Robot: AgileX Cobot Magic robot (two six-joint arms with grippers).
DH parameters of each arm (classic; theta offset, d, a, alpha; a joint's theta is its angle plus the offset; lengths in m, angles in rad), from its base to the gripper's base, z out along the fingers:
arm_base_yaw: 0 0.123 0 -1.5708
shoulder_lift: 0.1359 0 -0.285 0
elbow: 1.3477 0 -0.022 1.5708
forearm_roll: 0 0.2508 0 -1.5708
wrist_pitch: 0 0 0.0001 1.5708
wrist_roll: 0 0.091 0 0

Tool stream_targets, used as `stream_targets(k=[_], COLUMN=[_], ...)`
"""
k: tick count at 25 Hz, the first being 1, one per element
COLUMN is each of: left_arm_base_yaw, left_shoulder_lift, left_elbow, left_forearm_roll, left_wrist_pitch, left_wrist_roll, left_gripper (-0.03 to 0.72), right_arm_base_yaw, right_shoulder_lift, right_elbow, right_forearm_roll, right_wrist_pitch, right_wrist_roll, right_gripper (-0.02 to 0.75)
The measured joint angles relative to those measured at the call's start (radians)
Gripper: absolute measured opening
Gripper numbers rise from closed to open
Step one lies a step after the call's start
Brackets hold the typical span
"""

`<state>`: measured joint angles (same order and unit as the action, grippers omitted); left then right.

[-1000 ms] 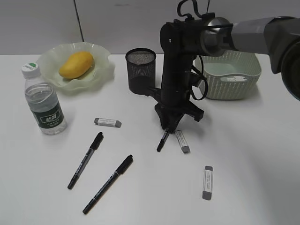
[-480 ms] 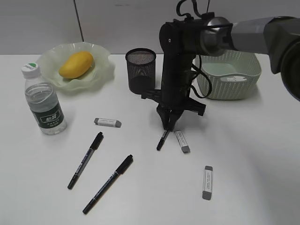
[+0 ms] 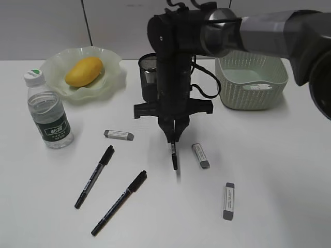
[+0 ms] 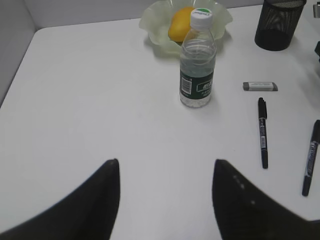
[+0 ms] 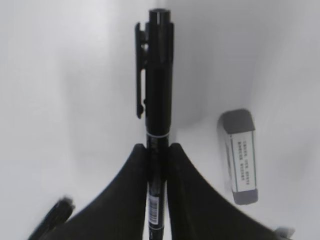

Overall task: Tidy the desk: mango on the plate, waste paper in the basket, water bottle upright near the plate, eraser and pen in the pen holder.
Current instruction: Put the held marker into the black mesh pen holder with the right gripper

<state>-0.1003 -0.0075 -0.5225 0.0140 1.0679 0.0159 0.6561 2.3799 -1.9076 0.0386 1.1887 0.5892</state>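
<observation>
White desk [image 3: 289,170] carries three pens, three erasers. Right gripper [image 3: 173,138] pinches one pen [image 3: 174,156], hanging; two pens [image 3: 94,175] lie flat. Left gripper [image 4: 165,185] gapes, holding nothing.

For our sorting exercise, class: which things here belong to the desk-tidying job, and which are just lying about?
Belong to the job:
mango
plate
water bottle
basket
pen holder
held pen
two loose pens
three erasers

Just lying about:
nothing visible
</observation>
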Motion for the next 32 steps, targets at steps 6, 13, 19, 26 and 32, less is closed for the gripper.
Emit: stream_targets(k=[6,13,19,26,32], left_arm_base_yaw=[0.000,0.000,0.000,0.000,0.000], left_shoulder_lift=[0.000,0.000,0.000,0.000,0.000], left_elbow=[0.000,0.000,0.000,0.000,0.000], left_forearm_roll=[0.000,0.000,0.000,0.000,0.001], left_wrist_pitch=[0.000,0.000,0.000,0.000,0.000], left_wrist_roll=[0.000,0.000,0.000,0.000,0.000], left_gripper=[0.436,0.435,0.435,0.426,0.424], right_arm_base_yaw=[0.062,0.074,0.076,0.065,0.007], right_shoulder_lift=[-0.066,-0.157,-0.329,-0.605,-0.599], right_elbow=[0.000,0.007,0.266,0.745,0.785], right_forearm_roll=[-0.014,-0.017,-0.024,-0.089,-0.159], right_wrist_pitch=[0.009,-0.101,-0.400,-1.089,-1.373], right_wrist_roll=[-0.090,-0.150,-0.177,-0.179,-0.179], right_gripper=[0.095,0.095,0.095,0.095,0.095])
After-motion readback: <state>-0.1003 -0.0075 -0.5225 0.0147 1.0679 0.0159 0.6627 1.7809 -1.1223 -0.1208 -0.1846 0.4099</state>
